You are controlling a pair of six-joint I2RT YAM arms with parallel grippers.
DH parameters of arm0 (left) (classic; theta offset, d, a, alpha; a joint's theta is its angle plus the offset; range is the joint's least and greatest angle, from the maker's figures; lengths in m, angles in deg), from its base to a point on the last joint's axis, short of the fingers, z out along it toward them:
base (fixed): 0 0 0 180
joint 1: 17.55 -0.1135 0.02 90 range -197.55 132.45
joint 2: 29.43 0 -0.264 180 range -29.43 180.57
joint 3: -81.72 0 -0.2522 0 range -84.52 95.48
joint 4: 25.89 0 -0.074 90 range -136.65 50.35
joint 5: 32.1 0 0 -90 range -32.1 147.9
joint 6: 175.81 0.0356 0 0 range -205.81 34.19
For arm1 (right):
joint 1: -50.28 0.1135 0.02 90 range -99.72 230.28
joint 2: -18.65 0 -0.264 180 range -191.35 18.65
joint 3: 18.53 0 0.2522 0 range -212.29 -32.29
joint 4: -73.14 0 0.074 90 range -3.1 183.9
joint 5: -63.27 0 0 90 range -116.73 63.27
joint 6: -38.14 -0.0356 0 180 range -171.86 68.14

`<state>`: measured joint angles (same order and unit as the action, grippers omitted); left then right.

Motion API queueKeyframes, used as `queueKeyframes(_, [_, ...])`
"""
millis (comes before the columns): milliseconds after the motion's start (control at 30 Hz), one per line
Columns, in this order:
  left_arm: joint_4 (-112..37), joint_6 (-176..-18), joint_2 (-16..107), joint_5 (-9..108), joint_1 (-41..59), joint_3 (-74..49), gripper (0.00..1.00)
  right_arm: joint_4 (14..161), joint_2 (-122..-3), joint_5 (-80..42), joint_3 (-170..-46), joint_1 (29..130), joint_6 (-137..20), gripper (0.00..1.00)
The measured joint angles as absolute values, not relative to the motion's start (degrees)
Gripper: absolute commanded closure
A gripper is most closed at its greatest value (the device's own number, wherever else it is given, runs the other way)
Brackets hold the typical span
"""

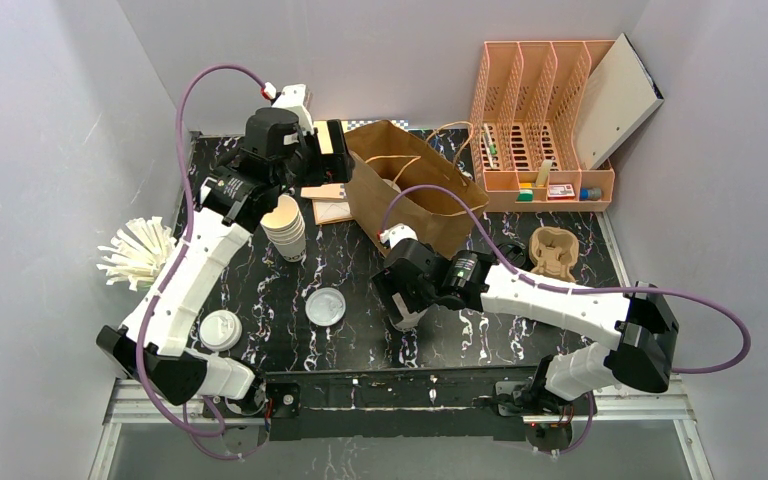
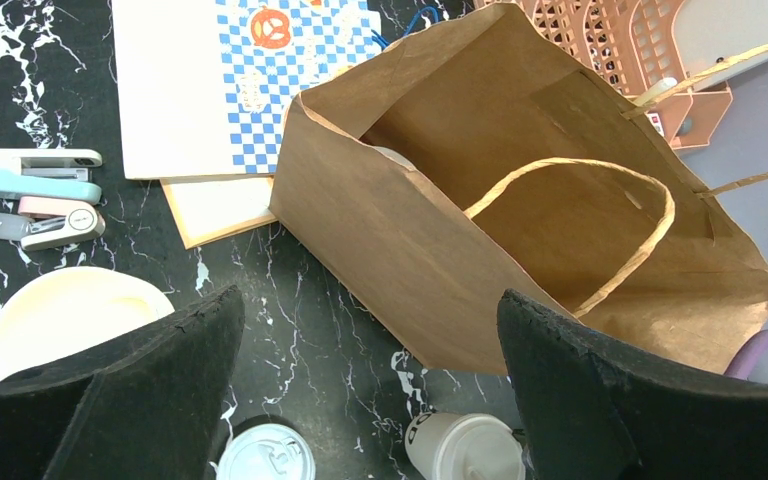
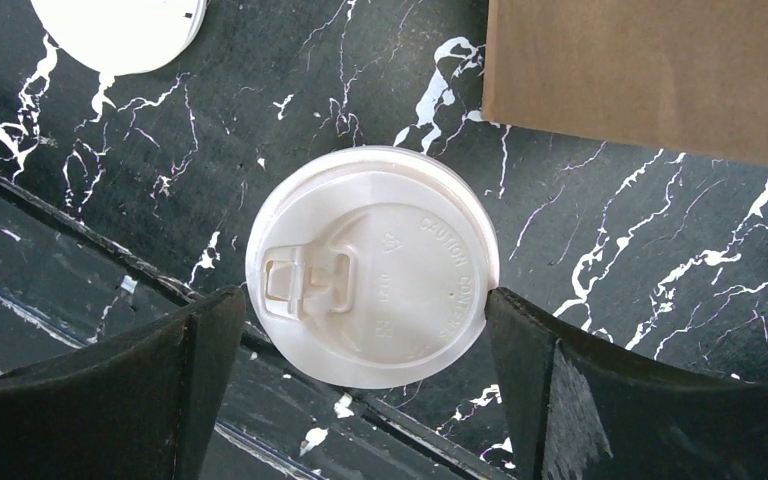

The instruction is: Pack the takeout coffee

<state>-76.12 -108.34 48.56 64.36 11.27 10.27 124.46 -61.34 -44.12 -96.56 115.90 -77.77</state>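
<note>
Lidded coffee cup [image 3: 372, 215] noted upright on marble table [image 3: 610, 230], just beside paper bag [image 3: 650, 70]; lid [image 3: 430, 300] embossed "CAUTION CONTEN…". Right gripper [image 3: 365, 300] spread wide astride lid, contact unclear. Left gripper [image 2: 368, 300] likewise wide, nothing held, near the bag.

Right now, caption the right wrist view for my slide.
Open right gripper centred on a white-lidded cup, paper bag close by.

Robot lab cell: grey booth walls [image 1: 40, 120] enclosing a marble-patterned table [image 1: 360, 340].
</note>
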Motion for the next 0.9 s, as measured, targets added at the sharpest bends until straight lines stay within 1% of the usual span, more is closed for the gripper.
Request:
queueKeyframes(67, [-76.12,-108.31,48.72,64.38,11.29,10.27,0.05,124.48,-61.36,-44.10,-96.56,115.90,-77.45,0.02])
queueKeyframes(233, [-76.12,-108.31,48.83,64.38,11.27,10.27,0.05,124.81,-61.60,-44.55,-96.58,115.90,-76.81,0.09])
queueKeyframes(567, [-76.10,-108.16,48.83,64.53,11.27,10.27,0.05,127.95,-61.58,-44.77,-99.49,115.92,-75.55,0.16])
queueKeyframes(600, [-76.10,-108.05,48.83,64.53,11.29,10.27,0.05,128.02,-61.49,-44.77,-99.70,115.90,-75.48,0.16])
queueKeyframes(633, [-76.10,-107.90,48.83,64.56,11.29,10.27,0.05,128.30,-61.21,-44.77,-100.03,115.90,-75.39,0.12])
queueKeyframes(667, [-76.10,-107.85,48.83,64.56,11.29,10.27,0.05,128.61,-60.84,-44.75,-100.29,115.90,-75.28,0.05])
queueKeyframes(700, [-76.08,-107.83,48.83,64.58,11.29,10.27,0.05,128.89,-60.35,-44.75,-100.45,115.90,-75.15,0.02])
queueKeyframes(900, [-76.08,-107.70,48.83,64.60,11.27,10.27,0.05,129.38,-59.07,-44.25,-100.45,115.90,-72.79,0.02])
